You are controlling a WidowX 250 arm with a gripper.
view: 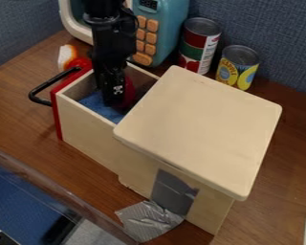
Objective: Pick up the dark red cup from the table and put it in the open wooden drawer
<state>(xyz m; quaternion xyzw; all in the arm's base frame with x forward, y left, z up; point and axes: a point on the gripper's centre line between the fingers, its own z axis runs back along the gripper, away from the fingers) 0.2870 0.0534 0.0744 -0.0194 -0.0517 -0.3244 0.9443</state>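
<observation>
We had the gripper (pixel 112 101) down in the open wooden drawer (pixel 85 129), right by a rounded red object (pixel 128 92), blue cloth (pixel 97 106) below. Couldn't tell if it was open, closed or gripping. We read a grasp or release in progress; next move likely called for a straight lift, clear of the walls.

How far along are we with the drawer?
Done: drawer is open. In progress: gripper is down inside, beside a red object near blue material; can't tell if it's gripped. Left, likely: gripper isn't clear yet, drawer isn't shut.
</observation>
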